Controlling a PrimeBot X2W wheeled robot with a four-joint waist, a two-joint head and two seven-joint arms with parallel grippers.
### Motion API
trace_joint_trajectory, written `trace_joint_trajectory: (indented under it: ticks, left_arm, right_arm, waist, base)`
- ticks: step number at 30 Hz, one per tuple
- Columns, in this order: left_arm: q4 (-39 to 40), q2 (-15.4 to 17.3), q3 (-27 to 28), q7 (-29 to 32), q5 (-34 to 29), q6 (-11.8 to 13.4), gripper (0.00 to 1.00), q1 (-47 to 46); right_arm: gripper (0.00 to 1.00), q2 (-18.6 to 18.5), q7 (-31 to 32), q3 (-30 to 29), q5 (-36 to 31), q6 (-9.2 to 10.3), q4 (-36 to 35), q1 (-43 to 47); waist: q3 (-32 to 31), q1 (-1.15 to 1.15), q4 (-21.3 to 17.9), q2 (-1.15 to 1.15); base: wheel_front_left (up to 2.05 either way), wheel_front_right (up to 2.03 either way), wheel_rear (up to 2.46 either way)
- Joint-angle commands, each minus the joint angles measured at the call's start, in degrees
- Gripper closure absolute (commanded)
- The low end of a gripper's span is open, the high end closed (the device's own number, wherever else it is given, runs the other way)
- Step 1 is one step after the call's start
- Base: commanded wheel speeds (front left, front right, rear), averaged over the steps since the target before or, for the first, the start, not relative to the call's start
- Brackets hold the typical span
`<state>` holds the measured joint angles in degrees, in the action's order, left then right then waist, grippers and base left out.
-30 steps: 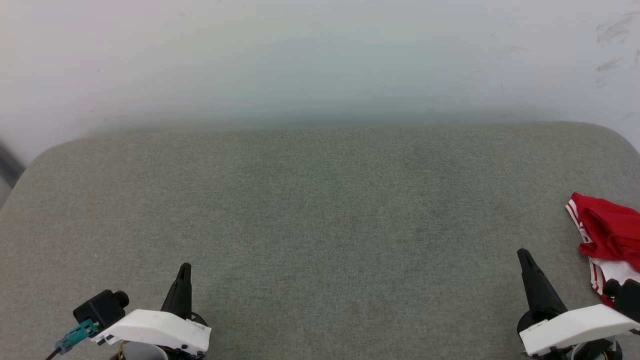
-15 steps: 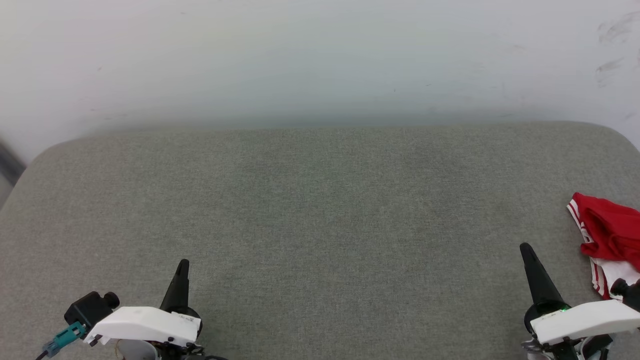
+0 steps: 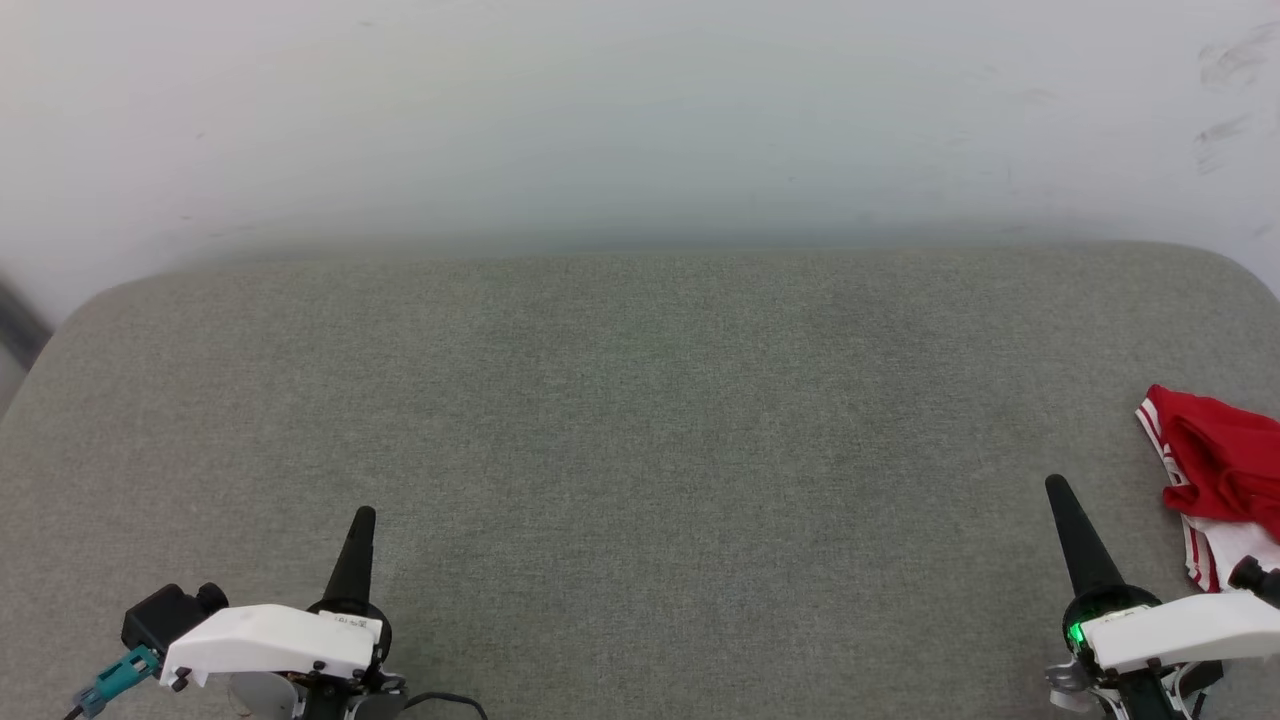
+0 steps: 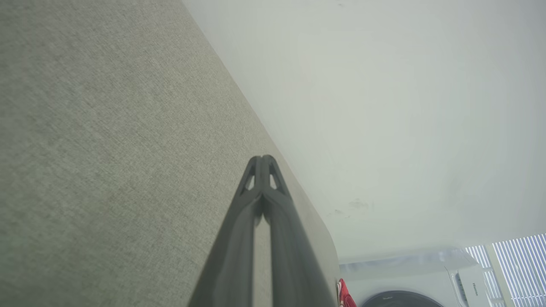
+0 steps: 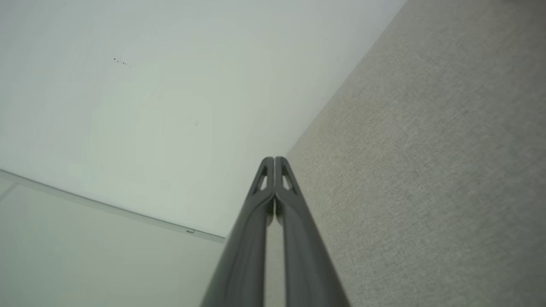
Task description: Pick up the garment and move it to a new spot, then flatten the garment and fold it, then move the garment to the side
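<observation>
A pale, lightly scuffed wall point(image 3: 640, 120) backs the scene, and below it a broad grey-green woven surface point(image 3: 640, 420) with rounded corners spreads across the head view. It looks padded and slightly grippy, so cloth would likely drag on it rather than slide. In the left wrist view a white appliance point(image 4: 401, 298) with a round dark door, and slatted blinds point(image 4: 512, 264), sit beyond the surface's end. The garment point(image 3: 1220, 465) lies bunched at the far right edge, just beside the right gripper point(image 3: 1055, 482) but apart from it. It seems light, limp and wrinkle-prone, so a raised red fold near the striped trim is probably the surest hold. The left gripper point(image 3: 362, 520) hovers well apart from it. Both have their fingers pressed together, holding nothing.
</observation>
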<state>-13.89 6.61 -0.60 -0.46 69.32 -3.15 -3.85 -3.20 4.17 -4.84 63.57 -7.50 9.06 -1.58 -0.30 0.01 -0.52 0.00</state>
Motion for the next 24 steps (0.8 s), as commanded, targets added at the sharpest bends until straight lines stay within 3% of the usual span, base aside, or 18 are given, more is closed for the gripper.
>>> trace_joint_trajectory:
  ticks: [1, 24]
  left_arm:
    - [0.4, -0.1, 0.6, 0.4, 1.2, -0.5, 1.0, -1.3]
    - [0.1, -1.8, 3.8, 3.5, 11.4, -2.4, 1.0, -2.0]
  right_arm:
    - [1.0, 0.1, 0.3, -0.1, 1.6, 0.0, -0.2, -1.5]
    - [1.0, 0.2, 1.3, -0.9, 14.3, 0.01, 2.3, -3.2]
  waist:
    - [0.0, 0.0, 0.0, 0.0]
    - [0.2, 0.0, 0.2, 0.0]
  base:
    - [0.0, 0.0, 0.0]
    - [0.0, 0.0, 0.0]
